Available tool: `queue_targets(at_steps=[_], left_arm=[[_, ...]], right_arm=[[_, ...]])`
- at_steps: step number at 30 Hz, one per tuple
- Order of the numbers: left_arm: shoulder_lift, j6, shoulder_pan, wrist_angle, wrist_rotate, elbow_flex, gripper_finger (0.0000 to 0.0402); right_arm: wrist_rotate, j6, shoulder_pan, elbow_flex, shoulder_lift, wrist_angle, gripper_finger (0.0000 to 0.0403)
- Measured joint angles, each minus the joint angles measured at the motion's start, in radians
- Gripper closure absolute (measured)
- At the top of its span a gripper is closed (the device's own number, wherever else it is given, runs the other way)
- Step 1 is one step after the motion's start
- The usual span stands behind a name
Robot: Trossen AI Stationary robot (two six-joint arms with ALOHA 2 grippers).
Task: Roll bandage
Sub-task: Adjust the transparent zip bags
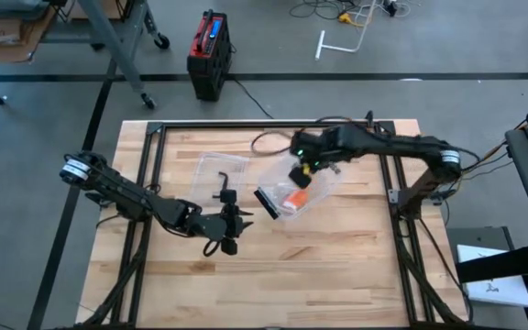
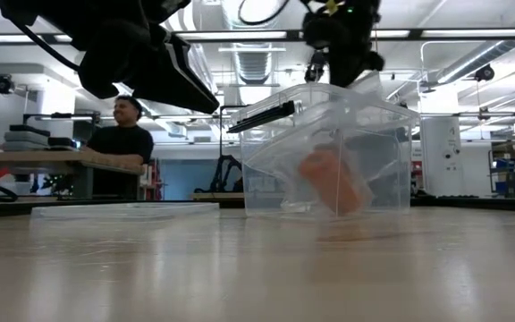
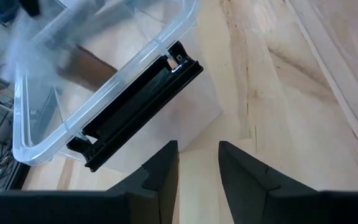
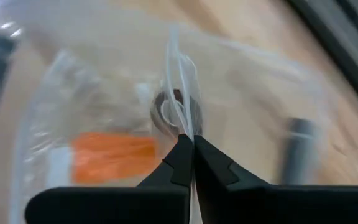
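A clear plastic box (image 1: 298, 188) with a black latch (image 3: 135, 106) on one end stands mid-table. An orange bandage roll (image 2: 333, 183) lies inside it and shows through the wall (image 4: 110, 155). My right gripper (image 1: 302, 172) comes down over the box's far side and is shut on the edge of a clear plastic bag. My left gripper (image 3: 197, 168) hovers open just off the latch end of the box (image 1: 267, 202), with nothing between its fingers. The box's clear lid (image 1: 223, 170) lies flat on the table to the left. My right gripper pinches the thin clear edge of the bag (image 4: 180, 121) between its two fingertips, above the box. The fingers slant steeply down from above. The box stands on the table below them.
A black frame rail (image 1: 273, 124) runs round the work area on the wooden table. A dark cable loop (image 1: 269, 142) lies at the far side behind the box. A person (image 2: 123, 134) sits in the room beyond the table. Bare wood lies toward the near edge (image 1: 319, 275).
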Motion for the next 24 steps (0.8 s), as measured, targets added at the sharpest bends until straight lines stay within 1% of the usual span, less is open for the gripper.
queue_targets(at_steps=[3, 5, 9, 13, 15, 19, 21, 24], left_arm=[[0.0, 0.0, 0.0, 0.0, 0.0, 0.0, 0.03], [0.0, 0.0, 0.0, -0.001, 0.0, 0.0, 0.0302], [0.0, 0.0, -0.001, -0.001, 0.0, 0.0, 0.0304], [0.0, 0.0, -0.002, -0.004, 0.0, 0.0, 0.0299], [0.0, 0.0, -0.002, -0.009, 0.0, 0.0, 0.0296], [0.0, 0.0, -0.002, -0.016, 0.0, 0.0, 0.0289], [0.0, 0.0, -0.002, -0.016, 0.0, 0.0, 0.0287], [0.0, 0.0, -0.002, -0.015, 0.0, 0.0, 0.0288]], right_arm=[[0.04, 0.031, -0.048, -0.021, -0.063, -0.031, 0.0402], [0.046, 0.054, -0.081, -0.045, -0.098, -0.035, 0.0402], [0.045, 0.092, -0.127, -0.132, -0.139, 0.012, 0.0402], [0.015, 0.117, -0.137, -0.233, -0.162, 0.125, 0.0403], [0.011, 0.126, -0.138, -0.273, -0.167, 0.151, 0.0403], [0.072, 0.128, -0.139, -0.318, -0.189, 0.157, 0.0402], [0.083, 0.127, -0.139, -0.329, -0.193, 0.148, 0.0394], [0.088, 0.107, -0.138, -0.335, -0.199, 0.118, 0.0363]])
